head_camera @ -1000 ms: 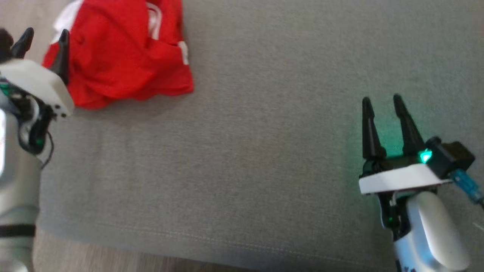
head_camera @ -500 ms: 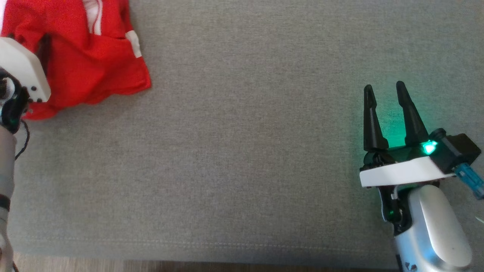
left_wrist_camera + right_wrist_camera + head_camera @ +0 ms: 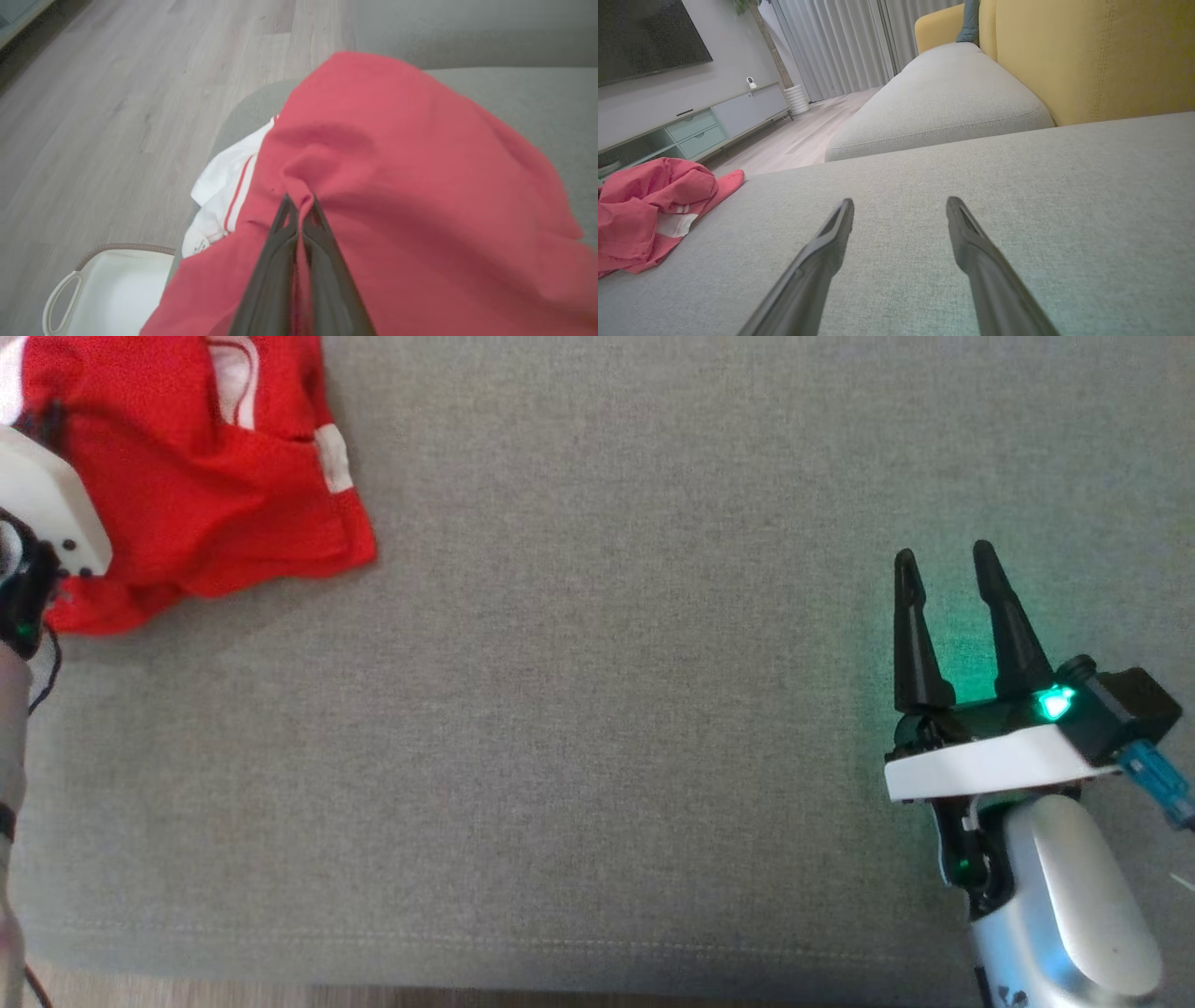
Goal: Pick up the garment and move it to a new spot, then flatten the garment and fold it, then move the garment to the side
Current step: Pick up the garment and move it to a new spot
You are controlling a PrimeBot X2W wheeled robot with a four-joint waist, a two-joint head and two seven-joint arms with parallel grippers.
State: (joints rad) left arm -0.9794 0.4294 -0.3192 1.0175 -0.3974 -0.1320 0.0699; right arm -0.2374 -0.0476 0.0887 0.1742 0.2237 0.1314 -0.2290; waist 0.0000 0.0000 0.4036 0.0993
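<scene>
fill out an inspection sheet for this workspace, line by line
surface: grey sofa cushion, bare across the middle
job's things: red garment with white trim, crumpled at the cushion's far left corner, not flattened
clutter: white basket on the floor beside the cushion
grippers: left gripper shut on a pinched fold of the garment; right gripper open over bare cushion, holding nothing
cables: thin dark cable looped at the left wrist; blue connector at the right wrist
surroundings: wood floor, yellow sofa back, low cabinet, curtains
</scene>
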